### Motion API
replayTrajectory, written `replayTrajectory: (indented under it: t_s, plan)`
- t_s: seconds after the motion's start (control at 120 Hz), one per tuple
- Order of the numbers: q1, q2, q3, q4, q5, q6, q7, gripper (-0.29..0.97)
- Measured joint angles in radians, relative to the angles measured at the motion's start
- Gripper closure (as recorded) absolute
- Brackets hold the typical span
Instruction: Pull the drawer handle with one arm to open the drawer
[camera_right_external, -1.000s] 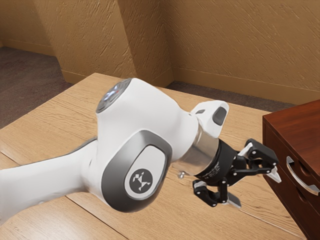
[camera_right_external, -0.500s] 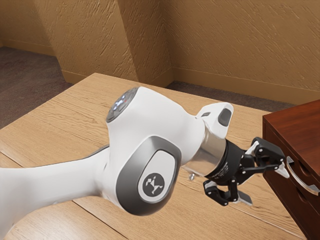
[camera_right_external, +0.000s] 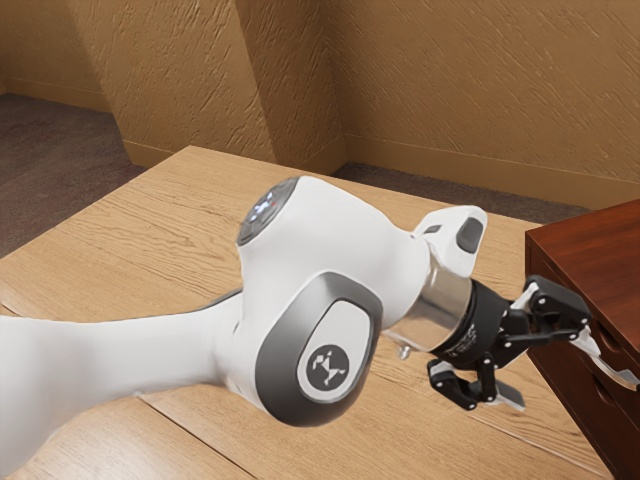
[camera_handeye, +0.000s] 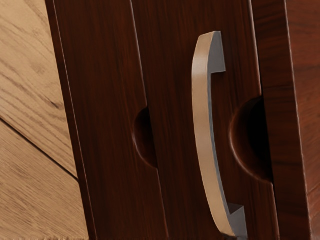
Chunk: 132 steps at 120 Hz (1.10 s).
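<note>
In the exterior view my gripper (camera_right_external: 545, 368) hangs with fingers spread wide, gripping nothing, its upper finger just beside the handle (camera_right_external: 620, 372) at that view's right edge. In the wrist view the handle (camera_handeye: 206, 140), a curved metal bar, sits close ahead on the dark drawer (camera_handeye: 170, 100).
</note>
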Motion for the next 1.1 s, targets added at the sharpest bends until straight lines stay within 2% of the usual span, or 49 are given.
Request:
replayTrajectory:
  t_s: [0.208, 0.467, 1.1]
  plan:
    - [-0.017, 0.010, 0.000, -0.001, 0.022, 0.013, -0.002, 0.00]
    - [0.001, 0.008, 0.001, -0.027, 0.019, 0.015, -0.004, 0.00]
    - [-0.022, 0.068, 0.003, -0.025, 0.024, 0.051, -0.004, 0.00]
